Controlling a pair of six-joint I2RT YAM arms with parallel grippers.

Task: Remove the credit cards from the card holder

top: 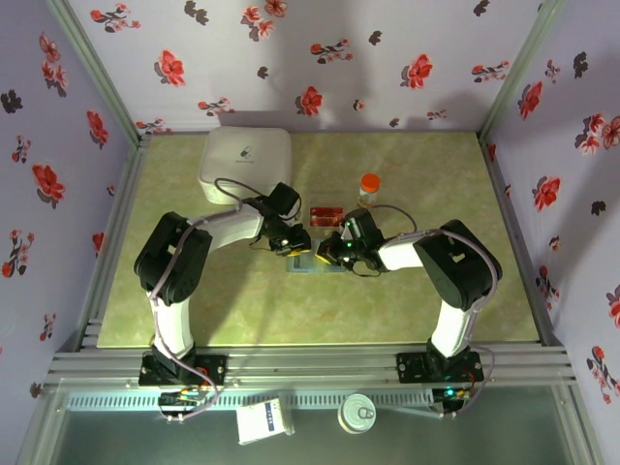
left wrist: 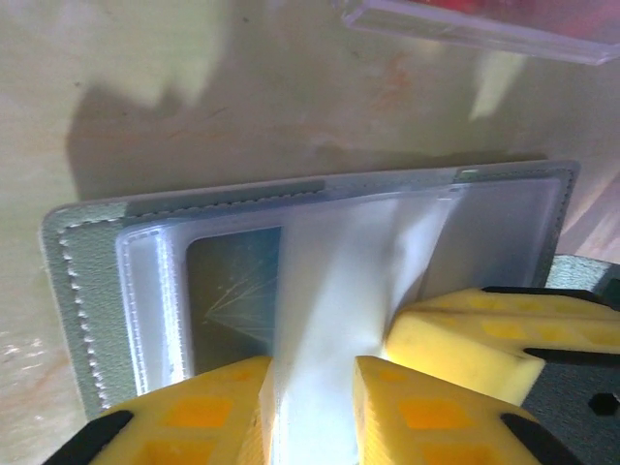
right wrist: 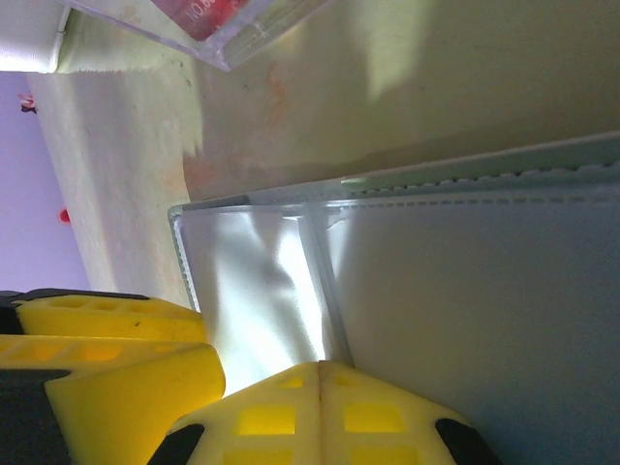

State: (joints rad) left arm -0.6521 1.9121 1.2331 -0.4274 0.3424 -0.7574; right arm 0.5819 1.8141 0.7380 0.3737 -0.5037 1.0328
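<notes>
On the desk [top: 194,310] the card holder [left wrist: 77,291] lies open, its long axis running left to right. The left tool [left wrist: 312,412], towards its left end, is part open at a clear sleeve [left wrist: 339,262]. The right tool [right wrist: 320,392], fully closed, rests on its right half. Red credit cards [top: 325,213] lie just beyond it.
</notes>
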